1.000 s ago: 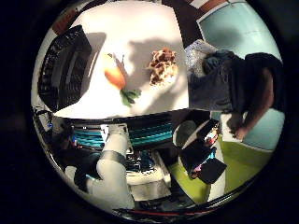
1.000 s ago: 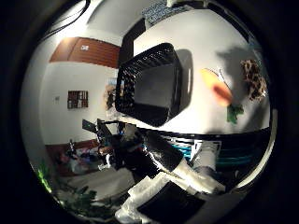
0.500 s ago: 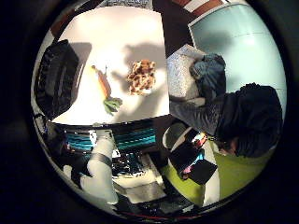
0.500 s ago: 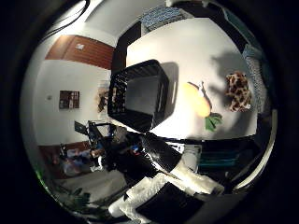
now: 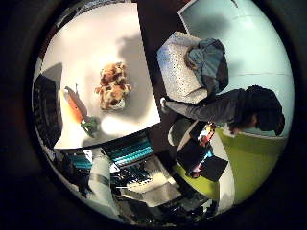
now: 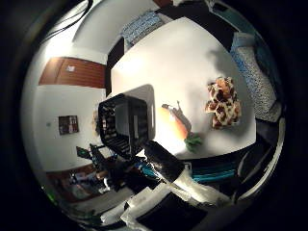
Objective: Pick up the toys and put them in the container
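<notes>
A brown and white spotted plush toy (image 5: pixel 112 83) lies on the white table (image 5: pixel 96 38), far below the palm. An orange carrot toy with green leaves (image 5: pixel 75 103) lies beside it, between the plush and the black container (image 5: pixel 43 101). In the thumb side view the black basket-like container (image 6: pixel 125 125) stands near the table's edge and looks empty. The carrot (image 6: pixel 176 122) lies next to it and the plush (image 6: pixel 224 101) is further along. My hand is high above the table.
A grey padded seat (image 5: pixel 182 62) stands beside the table's long side. A yellow-green floor area (image 5: pixel 245 163) with dark items lies past it. Teal and dark equipment (image 5: pixel 120 153) sits under the table's near edge.
The whole picture has swung round and the table looks a little larger, so the camera has moved. The toys and container keep their places on the table.
</notes>
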Robot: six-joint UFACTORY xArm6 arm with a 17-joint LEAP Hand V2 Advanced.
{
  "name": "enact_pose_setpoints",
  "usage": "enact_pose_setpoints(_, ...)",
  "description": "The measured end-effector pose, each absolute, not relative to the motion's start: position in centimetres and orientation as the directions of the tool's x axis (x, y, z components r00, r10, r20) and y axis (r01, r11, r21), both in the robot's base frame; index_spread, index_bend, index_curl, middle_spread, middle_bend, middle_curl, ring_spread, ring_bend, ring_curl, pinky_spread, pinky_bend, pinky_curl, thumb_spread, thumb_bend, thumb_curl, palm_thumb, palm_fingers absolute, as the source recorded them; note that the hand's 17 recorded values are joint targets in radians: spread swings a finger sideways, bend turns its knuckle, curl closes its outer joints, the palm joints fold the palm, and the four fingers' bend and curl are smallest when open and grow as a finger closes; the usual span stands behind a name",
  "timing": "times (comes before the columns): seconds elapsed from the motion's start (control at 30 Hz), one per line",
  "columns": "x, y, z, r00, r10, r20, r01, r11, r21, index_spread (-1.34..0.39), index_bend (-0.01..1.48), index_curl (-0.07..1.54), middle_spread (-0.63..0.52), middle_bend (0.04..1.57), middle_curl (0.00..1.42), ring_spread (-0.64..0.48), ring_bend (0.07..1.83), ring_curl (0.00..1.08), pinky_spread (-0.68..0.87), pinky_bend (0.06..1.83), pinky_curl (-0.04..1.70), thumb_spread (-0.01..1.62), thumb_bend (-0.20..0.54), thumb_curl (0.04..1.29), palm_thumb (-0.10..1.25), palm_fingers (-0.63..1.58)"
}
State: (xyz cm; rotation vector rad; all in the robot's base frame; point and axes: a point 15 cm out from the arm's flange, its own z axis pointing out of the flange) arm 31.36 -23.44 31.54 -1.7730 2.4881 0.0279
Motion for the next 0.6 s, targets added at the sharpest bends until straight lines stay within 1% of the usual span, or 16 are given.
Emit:
enact_pose_setpoints(0.33, 32.9, -26.2, 27.0, -0.393, -0.914, -0.102, -0.917, 0.398, -0.029, -0.19, 0.16, 0.26, 0.11, 0.2, 0.33, 0.21, 0.38, 0.24, 0.44, 0.54, 0.26, 1.14, -0.022, 0.28, 0.43, 0.14)
enact_pose_setpoints(0.6, 32.7, -28.9, 23.5, -0.465, -0.875, -0.133, -0.882, 0.471, -0.012, -0.16, 0.15, 0.26, 0.14, 0.21, 0.33, 0.22, 0.38, 0.24, 0.44, 0.55, 0.26, 1.14, -0.021, 0.29, 0.42, 0.13)
